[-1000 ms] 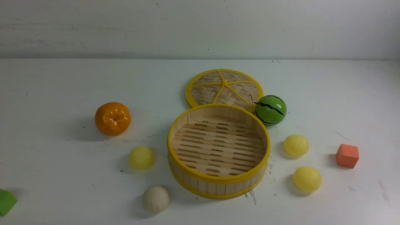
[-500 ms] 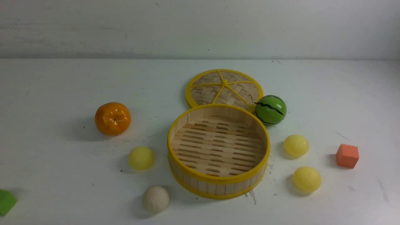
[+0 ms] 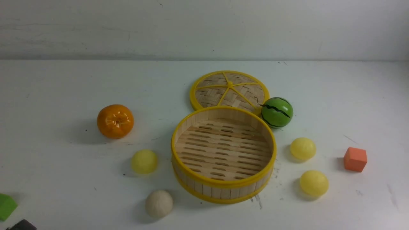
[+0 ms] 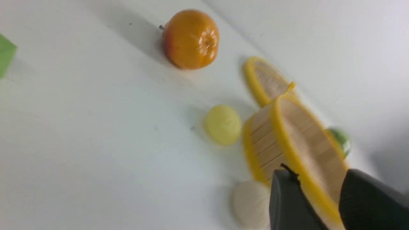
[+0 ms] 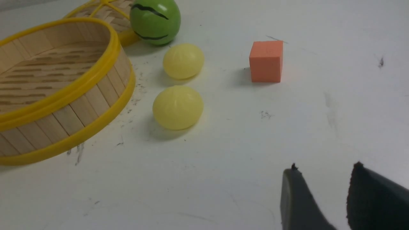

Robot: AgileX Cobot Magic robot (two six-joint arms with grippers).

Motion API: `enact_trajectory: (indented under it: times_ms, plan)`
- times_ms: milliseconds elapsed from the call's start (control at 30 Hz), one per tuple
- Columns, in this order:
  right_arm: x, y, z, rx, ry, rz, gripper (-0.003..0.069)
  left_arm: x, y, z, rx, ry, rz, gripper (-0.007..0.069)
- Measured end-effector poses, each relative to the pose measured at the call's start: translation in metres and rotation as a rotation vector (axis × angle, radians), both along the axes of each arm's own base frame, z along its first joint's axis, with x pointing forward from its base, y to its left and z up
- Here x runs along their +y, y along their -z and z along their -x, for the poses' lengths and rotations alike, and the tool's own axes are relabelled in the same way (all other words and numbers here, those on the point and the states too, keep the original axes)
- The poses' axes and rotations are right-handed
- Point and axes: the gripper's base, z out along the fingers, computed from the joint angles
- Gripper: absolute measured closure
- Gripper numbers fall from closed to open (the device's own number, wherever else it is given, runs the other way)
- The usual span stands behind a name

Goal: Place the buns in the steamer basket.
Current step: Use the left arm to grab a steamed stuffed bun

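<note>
The steamer basket point(image 3: 223, 184) stands empty mid-table. Four buns lie on the table around it: a pale yellow one point(image 3: 144, 161) and a beige one point(image 3: 159, 203) to its left, and two pale yellow ones point(image 3: 302, 148) point(image 3: 313, 182) to its right. My left gripper point(image 4: 319, 179) is open and empty, and its dark tip point(image 3: 22, 225) shows at the front view's bottom left corner. In the left wrist view the beige bun point(image 4: 250, 204) lies beside the basket wall point(image 4: 262, 140). My right gripper point(image 5: 324, 169) is open and empty, nearer than the two right-hand buns point(image 5: 183, 60) point(image 5: 177, 107).
A flat woven lid point(image 3: 229, 89) lies behind the basket, with a green striped ball point(image 3: 276, 112) against it. A tangerine point(image 3: 115, 121) sits at the left, an orange cube point(image 3: 355, 159) at the right, and a green block point(image 3: 6, 206) at the near left edge.
A dark tip of my left gripper has come into the front view's bottom left corner. The objects on the table have not moved.
</note>
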Motion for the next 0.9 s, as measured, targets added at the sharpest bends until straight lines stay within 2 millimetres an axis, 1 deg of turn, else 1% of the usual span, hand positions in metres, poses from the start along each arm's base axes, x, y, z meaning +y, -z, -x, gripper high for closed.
enact_trajectory:
  times_ms: [100, 167, 233, 267, 300, 333, 367, 400, 433, 467, 500, 567, 600, 633, 700, 767, 800, 833, 900]
  plan:
    - [0.000, 0.000, 0.000, 0.000, 0.000, 0.000, 0.0420, 0.006, -0.010, -0.001, -0.089, -0.067, 0.157, 0.0386]
    - [0.000, 0.000, 0.000, 0.000, 0.000, 0.000, 0.0420, 0.010, -0.014, -0.001, -0.136, -0.104, 0.169, 0.0396]
    - [0.000, 0.000, 0.000, 0.000, 0.000, 0.000, 0.0420, 0.011, -0.016, -0.001, -0.146, -0.113, 0.168, 0.0435]
    - [0.000, 0.000, 0.000, 0.000, 0.000, 0.000, 0.0420, 0.010, -0.016, 0.000, -0.141, -0.107, 0.167, 0.0442]
    - [0.000, 0.000, 0.000, 0.000, 0.000, 0.001, 0.0420, 0.005, -0.023, -0.001, -0.090, -0.052, 0.156, 0.0510]
    - [0.000, 0.000, 0.000, 0.000, 0.000, 0.001, 0.0420, 0.004, -0.024, 0.000, -0.087, -0.042, 0.153, 0.0518]
    - [0.000, 0.000, 0.000, 0.000, 0.000, 0.003, 0.0420, -0.005, -0.043, 0.000, -0.029, 0.051, 0.066, 0.0589]
    - [0.000, 0.000, 0.000, 0.000, 0.000, 0.003, 0.0420, -0.010, -0.055, 0.001, 0.007, 0.113, -0.021, 0.0627]
    - [0.000, 0.000, 0.000, 0.000, 0.000, 0.003, 0.0420, -0.011, -0.057, 0.001, 0.014, 0.125, -0.040, 0.0638]
    - [0.000, 0.000, 0.000, 0.000, 0.000, 0.003, 0.0420, -0.020, -0.079, 0.000, 0.110, 0.248, -0.204, 0.0638]
    - [0.000, 0.000, 0.000, 0.000, 0.000, 0.003, 0.0420, -0.022, -0.085, -0.003, 0.166, 0.288, -0.255, 0.0638]
    - [0.000, 0.000, 0.000, 0.000, 0.000, 0.003, 0.0420, -0.028, -0.099, -0.010, 0.332, 0.414, -0.364, 0.0638]
    - [0.000, 0.000, 0.000, 0.000, 0.000, 0.003, 0.0420, -0.029, -0.106, -0.012, 0.355, 0.433, -0.384, 0.0638]
    - [0.000, 0.000, 0.000, 0.000, 0.000, 0.003, 0.0420, -0.030, -0.113, -0.024, 0.473, 0.488, -0.441, 0.0638]
    - [0.000, 0.000, 0.000, 0.000, 0.000, 0.003, 0.0420, -0.030, -0.116, -0.044, 0.596, 0.522, -0.502, 0.0638]
    - [0.000, 0.000, 0.000, 0.000, 0.000, 0.003, 0.0420, -0.029, -0.111, -0.073, 0.713, 0.534, -0.537, 0.0638]
    - [0.000, 0.000, 0.000, 0.000, 0.000, 0.003, 0.0420, -0.030, -0.109, -0.084, 0.745, 0.541, -0.549, 0.0638]
    - [0.000, 0.000, 0.000, 0.000, 0.000, 0.003, 0.0420, -0.032, -0.106, -0.098, 0.773, 0.560, -0.561, 0.0638]
    - [0.000, 0.000, 0.000, 0.000, 0.000, 0.003, 0.0420, -0.044, -0.099, -0.118, 0.802, 0.615, -0.591, 0.0638]
